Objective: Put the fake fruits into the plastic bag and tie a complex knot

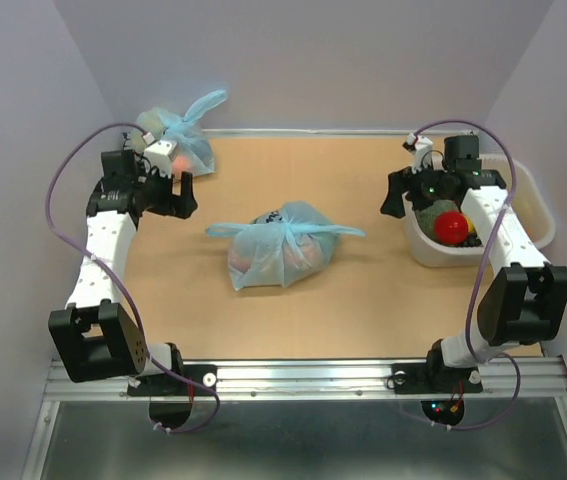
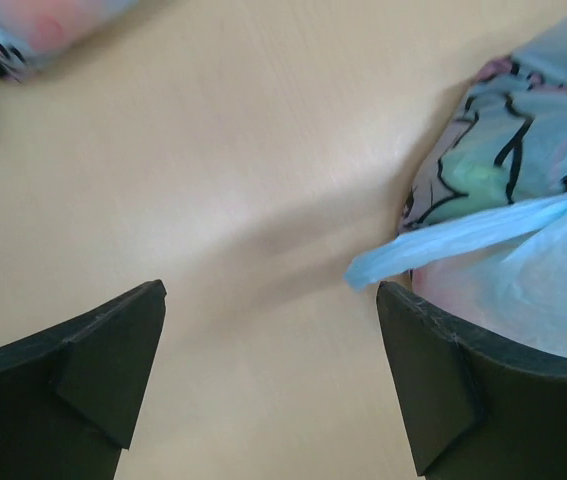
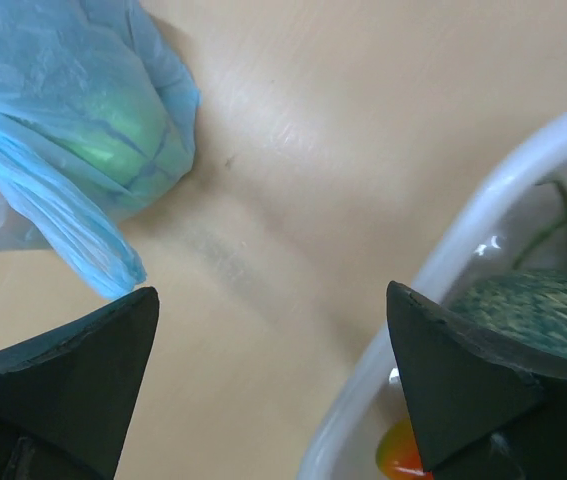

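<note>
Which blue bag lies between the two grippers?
The larger bag mid-table, knot ends pointing sideways; the smaller bag sits back left, behind the left gripper.

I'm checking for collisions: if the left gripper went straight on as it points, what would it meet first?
Likely the bare table. The bag's knot end lies close beside the left gripper and might be brushed. Depth is unclear.

White arms (image 1: 103, 250), black joints (image 1: 98, 340), purple cables (image 1: 51, 195)

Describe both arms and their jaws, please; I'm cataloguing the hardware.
The left arm and right arm match: white links, boxy black joint housings, a looping purple cable each. Their jaws are matte black wedges. A green light glows at the right wrist.
</note>
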Robot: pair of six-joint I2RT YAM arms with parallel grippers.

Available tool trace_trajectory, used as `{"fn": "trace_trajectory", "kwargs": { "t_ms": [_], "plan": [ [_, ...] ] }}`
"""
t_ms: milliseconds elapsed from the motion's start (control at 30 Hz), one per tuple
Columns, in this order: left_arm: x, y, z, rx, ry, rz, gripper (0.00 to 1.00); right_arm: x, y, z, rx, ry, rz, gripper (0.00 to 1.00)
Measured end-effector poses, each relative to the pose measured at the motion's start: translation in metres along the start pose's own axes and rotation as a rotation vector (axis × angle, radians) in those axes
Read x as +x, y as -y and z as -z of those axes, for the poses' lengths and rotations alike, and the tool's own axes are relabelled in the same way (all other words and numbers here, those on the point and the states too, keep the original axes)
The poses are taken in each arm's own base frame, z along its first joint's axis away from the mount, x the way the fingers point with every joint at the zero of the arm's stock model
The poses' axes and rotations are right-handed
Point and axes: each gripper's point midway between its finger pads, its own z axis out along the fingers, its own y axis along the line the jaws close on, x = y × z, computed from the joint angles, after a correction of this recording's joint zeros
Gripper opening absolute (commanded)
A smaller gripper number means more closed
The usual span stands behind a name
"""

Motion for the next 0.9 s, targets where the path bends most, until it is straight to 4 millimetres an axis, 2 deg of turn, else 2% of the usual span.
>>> {"fn": "trace_trajectory", "kwargs": {
  "t_ms": [133, 200, 300, 367, 433, 533, 633, 733, 833, 900],
  "plan": [
    [-0.054, -0.003, 0.03, -0.052, 0.099, -0.008, 0.99, -0.029, -0.001, 0.023, 0.031, 0.053, -0.022, 1.0],
    [-0.074, -0.003, 0.042, -0.066, 0.136, -0.008, 0.99, -0.05, -0.007, 0.033, 0.021, 0.1, -0.027, 1.0],
    [-0.097, 0.0, 0.051, -0.069, 0.18, -0.002, 0.99, -0.072, -0.021, 0.042, -0.037, 0.159, -0.059, 1.0],
    [-0.105, 0.005, 0.049, -0.063, 0.19, -0.001, 0.99, -0.08, -0.03, 0.04, -0.077, 0.184, -0.097, 1.0],
    [-0.105, 0.016, 0.04, -0.042, 0.178, -0.001, 0.99, -0.087, -0.038, 0.031, -0.109, 0.194, -0.126, 1.0],
    [-0.101, 0.043, 0.021, 0.004, 0.151, -0.017, 0.99, -0.093, -0.06, 0.006, -0.165, 0.193, -0.128, 1.0],
    [-0.082, 0.083, 0.0, 0.085, 0.101, -0.042, 0.99, -0.081, -0.095, -0.021, -0.228, 0.155, -0.115, 1.0],
    [-0.06, 0.108, -0.015, 0.138, 0.049, -0.05, 0.99, -0.064, -0.12, -0.041, -0.271, 0.119, -0.105, 1.0],
    [-0.045, 0.115, -0.022, 0.148, 0.017, -0.042, 0.99, -0.048, -0.124, -0.052, -0.272, 0.091, -0.123, 1.0],
    [-0.044, 0.116, -0.023, 0.145, 0.015, -0.033, 0.99, -0.041, -0.121, -0.055, -0.257, 0.082, -0.138, 1.0]
  ]
}}
